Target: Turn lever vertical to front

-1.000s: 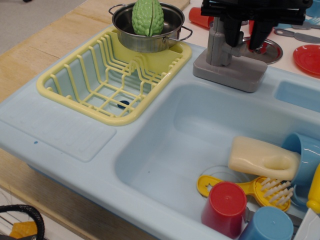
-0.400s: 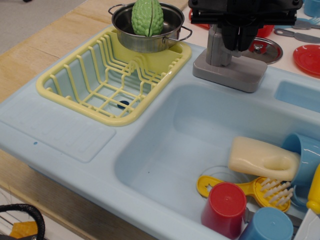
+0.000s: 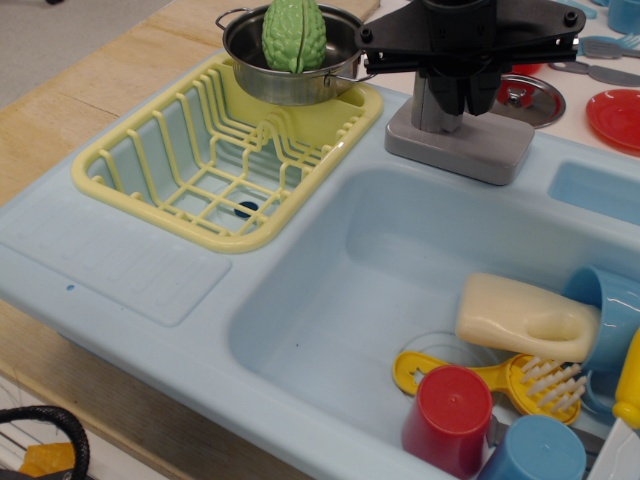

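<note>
observation.image: one high-angle view, everything below is taken from it.
Sink: a pale blue toy sink unit (image 3: pixel 130 270) is seen filling most of the shot, set on a wooden counter (image 3: pixel 90 90), basin on the right side.
Rack: a yellow dish rack (image 3: pixel 150 165) is seated in the sink's left compartment.
Pot: a steel pot (image 3: pixel 290 75) is propped on the rack's far corner, with a green bumpy veggie (image 3: pixel 295 33) held upright inside it.
Faucet: the grey faucet (image 3: pixel 458 135) is planted on the sink's back ledge; only the wide base and the lower column are left showing.
Gripper: the black gripper (image 3: pixel 462 90) is lowered right over the column, fingers pointing down and drawn close together. Whether anything is pinched can't be told tbh.
Lever: the lever can't be made out, it's hidden somewhere behind the gripper at the column.
Basin stuff: a cream scoop-like piece (image 3: pixel 525 318), a yellow brush (image 3: pixel 500 378), a red cup (image 3: pixel 450 415) and two blue cups (image 3: pixel 535 450) are piled in the near right corner.
Lid: a silver lid with red knob (image 3: pixel 525 97) is parked just behind the faucet.
Plate: a red plate (image 3: pixel 615 115) is cut off at the right edge.
</note>
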`<state>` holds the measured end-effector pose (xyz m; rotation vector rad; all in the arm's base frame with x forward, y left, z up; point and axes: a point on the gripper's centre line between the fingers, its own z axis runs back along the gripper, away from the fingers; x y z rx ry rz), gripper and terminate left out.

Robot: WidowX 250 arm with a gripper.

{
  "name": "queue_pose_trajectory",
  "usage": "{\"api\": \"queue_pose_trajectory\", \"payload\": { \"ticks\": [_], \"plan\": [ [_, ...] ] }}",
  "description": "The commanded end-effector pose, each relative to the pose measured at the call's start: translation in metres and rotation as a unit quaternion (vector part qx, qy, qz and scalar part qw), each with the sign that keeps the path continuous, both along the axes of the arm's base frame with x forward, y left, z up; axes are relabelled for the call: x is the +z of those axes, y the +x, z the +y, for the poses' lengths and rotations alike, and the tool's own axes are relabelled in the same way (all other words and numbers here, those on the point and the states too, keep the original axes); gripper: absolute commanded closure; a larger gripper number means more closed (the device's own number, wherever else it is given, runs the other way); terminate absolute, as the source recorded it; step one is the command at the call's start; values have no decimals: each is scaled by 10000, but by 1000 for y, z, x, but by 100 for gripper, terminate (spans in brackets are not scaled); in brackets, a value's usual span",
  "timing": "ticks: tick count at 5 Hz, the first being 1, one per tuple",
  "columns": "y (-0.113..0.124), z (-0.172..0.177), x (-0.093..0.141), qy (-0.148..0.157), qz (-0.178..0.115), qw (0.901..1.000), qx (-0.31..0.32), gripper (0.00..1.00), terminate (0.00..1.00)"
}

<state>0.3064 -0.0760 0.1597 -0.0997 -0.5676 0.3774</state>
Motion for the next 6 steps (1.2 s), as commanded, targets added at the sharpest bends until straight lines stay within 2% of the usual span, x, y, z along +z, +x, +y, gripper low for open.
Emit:
{"api": "queue_pose_trajectory", "payload": {
  "ticks": [1,4,5,6],
  "plan": [
    [-18,15,-14,-154,236,9989,383,100,0],
    [-29,20,-27,-339,322,9966,672,100,0],
    [-30,22,-26,-641,536,9934,786,0,0],
    [-30,22,-26,-641,536,9934,786,0,100]
  ]
}}
